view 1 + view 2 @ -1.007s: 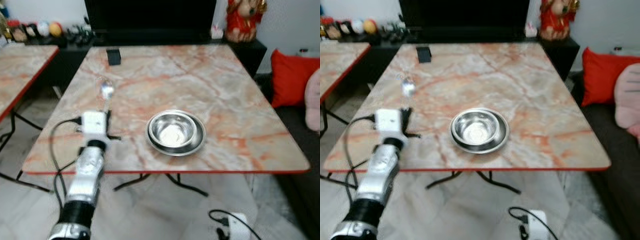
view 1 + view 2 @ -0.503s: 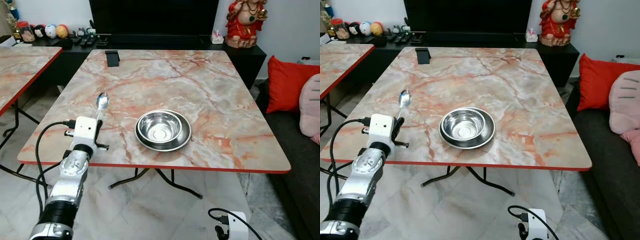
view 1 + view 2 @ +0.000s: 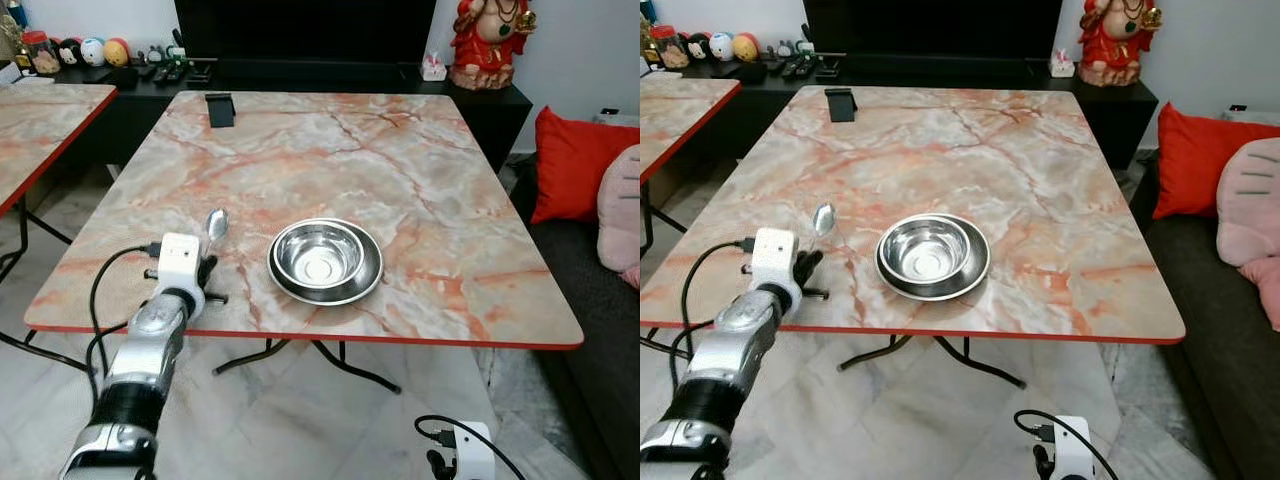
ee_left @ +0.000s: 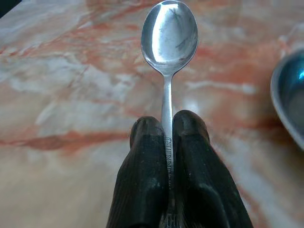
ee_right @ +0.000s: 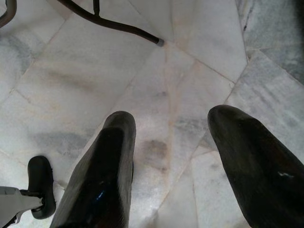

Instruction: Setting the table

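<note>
Here the left claw (image 3: 207,268) grips a metal spoon (image 4: 167,52) by its handle, both black fingers (image 4: 145,175) pressed against the shaft so that the bowl of the spoon projects forward beyond the fingertips. The spoon's long axis continues the line of the claw, pointing away from the robot across the marbled surface (image 3: 330,150), with the spoon bowl hovering above the near left part of that surface. A steel bowl (image 3: 325,261) stands on the surface just to the right of the spoon, near but apart from it; its rim enters the left wrist view at the edge. The relation that governs the next move, as a judgement, is this sideways offset: the spoon lies left of the bowl and roughly parallel to its left flank, so laying it down beside the bowl calls mainly for a lowering of the left arm, not a long reach. The right claw (image 5: 168,156) hangs beside the robot over the tiled floor (image 5: 57,66), its fingers spread apart and holding nothing, well away from the work.
</note>
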You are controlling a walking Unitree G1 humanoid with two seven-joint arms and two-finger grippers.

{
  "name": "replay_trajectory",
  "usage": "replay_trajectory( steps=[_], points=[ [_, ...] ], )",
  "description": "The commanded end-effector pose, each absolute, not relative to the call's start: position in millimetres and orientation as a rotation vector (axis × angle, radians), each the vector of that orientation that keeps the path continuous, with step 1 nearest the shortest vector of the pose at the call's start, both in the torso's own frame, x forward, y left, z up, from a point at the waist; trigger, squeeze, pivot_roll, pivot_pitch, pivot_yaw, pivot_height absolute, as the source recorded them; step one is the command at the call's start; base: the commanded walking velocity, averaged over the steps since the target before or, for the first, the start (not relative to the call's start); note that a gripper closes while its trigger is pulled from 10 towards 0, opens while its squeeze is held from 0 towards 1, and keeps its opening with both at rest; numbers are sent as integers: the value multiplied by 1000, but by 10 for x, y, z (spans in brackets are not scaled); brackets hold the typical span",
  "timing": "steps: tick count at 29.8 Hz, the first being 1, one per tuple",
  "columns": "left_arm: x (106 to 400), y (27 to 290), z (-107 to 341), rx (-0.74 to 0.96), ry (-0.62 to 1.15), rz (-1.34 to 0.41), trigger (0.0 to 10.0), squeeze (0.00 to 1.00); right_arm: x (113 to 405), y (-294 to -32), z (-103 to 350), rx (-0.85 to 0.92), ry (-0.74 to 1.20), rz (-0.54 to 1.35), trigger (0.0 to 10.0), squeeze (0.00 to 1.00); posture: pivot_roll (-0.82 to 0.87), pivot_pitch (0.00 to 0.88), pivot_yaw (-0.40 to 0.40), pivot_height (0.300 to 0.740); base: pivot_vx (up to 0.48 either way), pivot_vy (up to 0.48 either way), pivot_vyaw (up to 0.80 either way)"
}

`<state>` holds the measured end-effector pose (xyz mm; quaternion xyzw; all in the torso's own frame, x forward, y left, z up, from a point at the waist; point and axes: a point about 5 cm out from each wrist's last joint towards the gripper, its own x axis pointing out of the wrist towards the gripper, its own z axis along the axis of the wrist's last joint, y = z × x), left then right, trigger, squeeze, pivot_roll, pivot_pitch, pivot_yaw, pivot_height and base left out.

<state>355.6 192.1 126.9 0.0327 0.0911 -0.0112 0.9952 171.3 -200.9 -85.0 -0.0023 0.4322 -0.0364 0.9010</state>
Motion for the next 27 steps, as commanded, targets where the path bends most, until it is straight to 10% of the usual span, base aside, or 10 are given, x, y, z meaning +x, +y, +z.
replay_trajectory(
  steps=[1,27],
  points=[
    [3592,1893,1270,57,209,4,10000,0,1699,-2032,-856,-10,910,-70,10000,0,20,0,-72,740,0,0,0],
    [3704,1811,1266,210,269,59,10000,0,1703,-2002,-856,36,899,-57,10000,0,27,0,-66,740,0,0,0]
  ],
)
